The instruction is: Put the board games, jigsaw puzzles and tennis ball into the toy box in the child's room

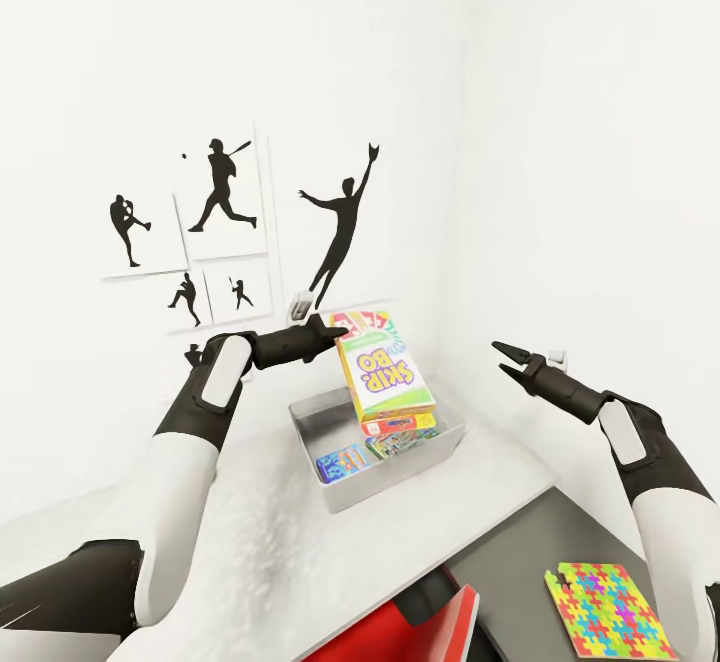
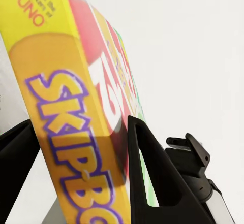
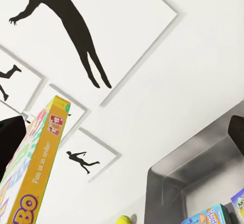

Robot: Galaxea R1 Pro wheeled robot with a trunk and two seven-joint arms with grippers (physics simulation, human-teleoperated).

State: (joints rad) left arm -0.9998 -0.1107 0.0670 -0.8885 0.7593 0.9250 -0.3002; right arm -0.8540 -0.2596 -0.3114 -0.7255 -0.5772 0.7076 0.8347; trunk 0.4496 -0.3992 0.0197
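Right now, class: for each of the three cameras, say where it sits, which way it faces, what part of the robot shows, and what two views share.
Head view: high on the robot, facing down over the table toward the toy box; both arms, left gripper and right gripper show.
Left wrist view: near the left gripper, facing along its fingers, which clamp the Skip-Bo board game.
Right wrist view: near the right gripper, facing the wall pictures and toy box rim.
Shared: all views show the Skip-Bo game.

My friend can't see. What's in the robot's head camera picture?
The black left gripper holds a yellow-green Skip-Bo game box over the light grey toy box on the table. The right gripper hangs open; a colourful jigsaw sheet lies nearby.
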